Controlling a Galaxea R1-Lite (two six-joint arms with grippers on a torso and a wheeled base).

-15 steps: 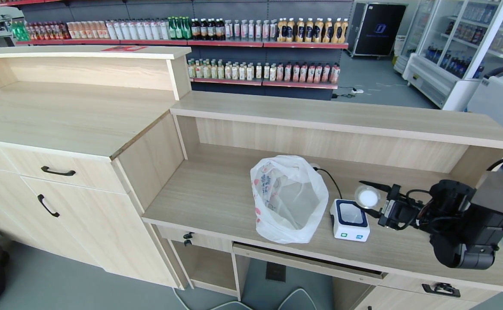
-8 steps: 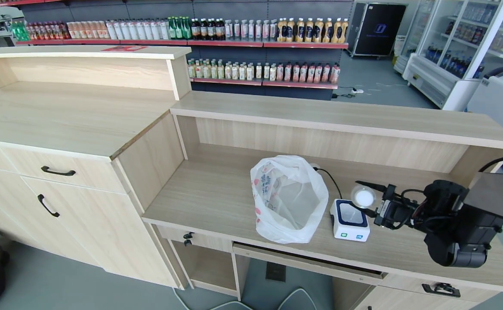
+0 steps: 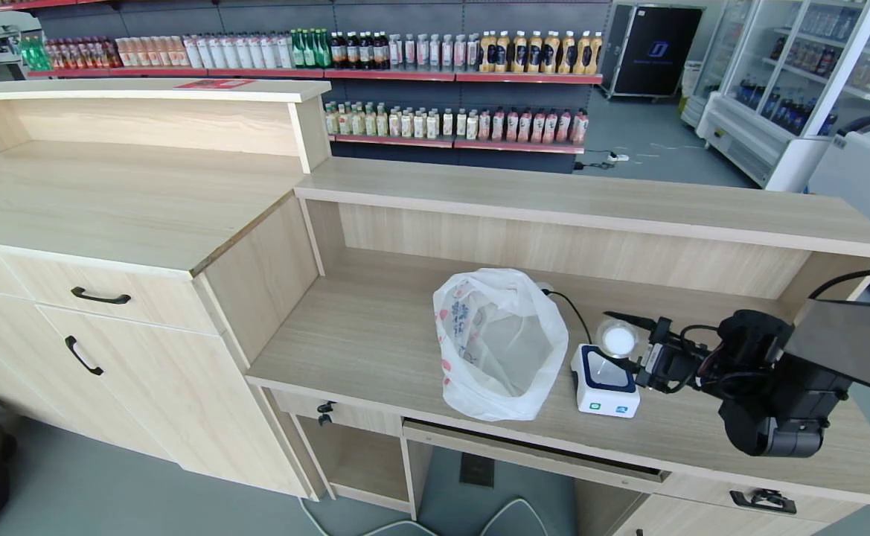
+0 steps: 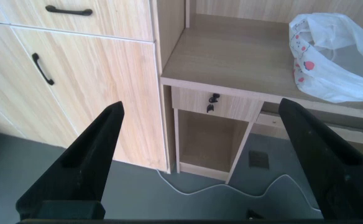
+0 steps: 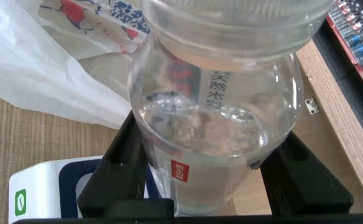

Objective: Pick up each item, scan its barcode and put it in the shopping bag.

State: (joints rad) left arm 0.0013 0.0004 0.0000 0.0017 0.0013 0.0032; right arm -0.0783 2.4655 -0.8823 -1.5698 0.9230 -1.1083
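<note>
My right gripper [image 3: 623, 341] is shut on a clear plastic bottle [image 3: 618, 339] with a white cap end, held upright just above the back edge of the white barcode scanner [image 3: 604, 380]. In the right wrist view the bottle [image 5: 215, 106] sits between the black fingers [image 5: 122, 165], with the scanner [image 5: 45, 190] below and the bag [image 5: 51, 56] beyond. The white shopping bag [image 3: 499, 344] with red print stands open on the counter, left of the scanner. My left gripper [image 4: 200, 168] hangs open high before the counter's front, and the bag [image 4: 334, 56] shows far off.
The wooden counter [image 3: 375, 335] has a raised back ledge [image 3: 576, 201] and a taller section [image 3: 107, 201] to the left. A black cable [image 3: 572, 305] runs from the scanner behind the bag. Drawers and an open cubby [image 4: 209, 140] lie under the counter.
My right arm has carried the bottle leftward, from beside the scanner to just over its back edge. The bag and scanner have stayed put.
</note>
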